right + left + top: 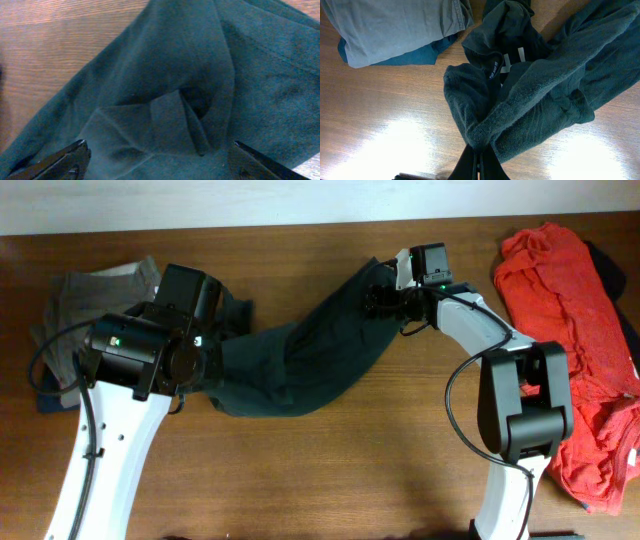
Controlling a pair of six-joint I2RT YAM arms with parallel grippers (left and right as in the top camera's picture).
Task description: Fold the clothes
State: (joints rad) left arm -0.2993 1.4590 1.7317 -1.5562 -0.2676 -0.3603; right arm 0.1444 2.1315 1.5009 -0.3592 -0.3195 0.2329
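While left gripper [479,156] pinches a fold of the dark green garment [300,360] across the table [330,470], tips hidden in cloth, right gripper [160,162] hangs spread wide over its far end.

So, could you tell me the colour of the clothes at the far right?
The clothes are red; overhead shows them best.

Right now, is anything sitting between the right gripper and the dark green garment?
Nothing visible. The right gripper is open directly over the dark green garment, with a bunched fold of it between the fingers and only bare table beside it. The left gripper is shut on the garment's other end.
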